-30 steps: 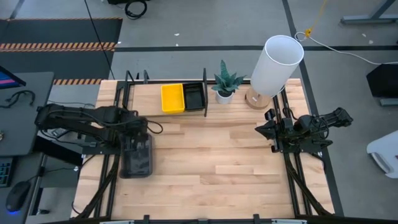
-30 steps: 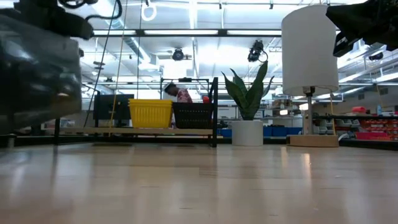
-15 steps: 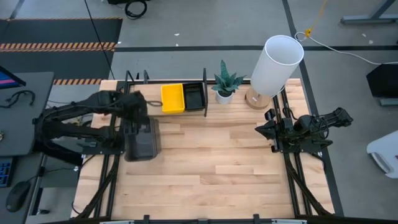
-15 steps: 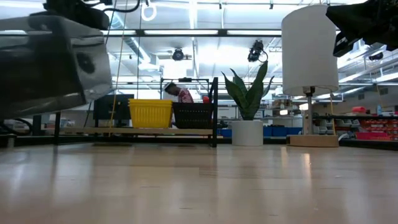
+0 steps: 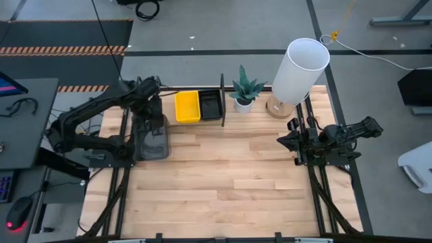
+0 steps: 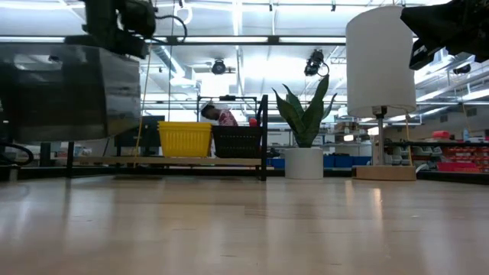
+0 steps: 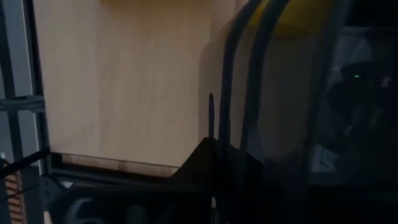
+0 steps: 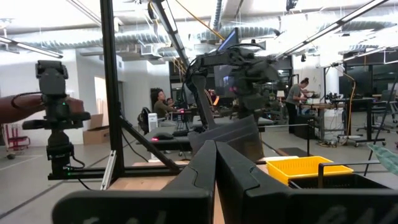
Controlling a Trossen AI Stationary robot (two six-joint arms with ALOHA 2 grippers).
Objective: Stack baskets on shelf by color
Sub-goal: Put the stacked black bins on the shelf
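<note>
My left gripper (image 5: 150, 113) is shut on a smoky grey basket (image 5: 150, 138), which hangs in the air near the left end of the shelf (image 5: 165, 111); the low view shows the grey basket (image 6: 69, 92) well above the tabletop. A yellow basket (image 5: 187, 106) and a black slatted basket (image 5: 210, 104) sit side by side on the shelf board, bottoms down. My right gripper (image 5: 291, 142) waits, shut, over the table's right side, touching nothing. Other baskets are out of view. My left gripper holds the grey basket by its far short wall (image 5: 150, 123), coming from above and pointing down. The wrist view shows the smoky wall (image 7: 280, 93) right past the fingers (image 7: 186, 174), but the gripper hides how they sit on it. The basket is lifted clear and roughly level.
A small plant in a white pot (image 5: 244, 102) stands right of the shelf, and a tall white lamp (image 5: 299, 71) on a wooden base stands at the far right. Bare tabletop (image 5: 229, 175) spreads across the middle and near side. People show in the room behind.
My left gripper has moved toward the table's far edge and the shelf, carrying the grey basket with it. The basket has risen and gone from tilted to roughly level. The right arm has kept still.
</note>
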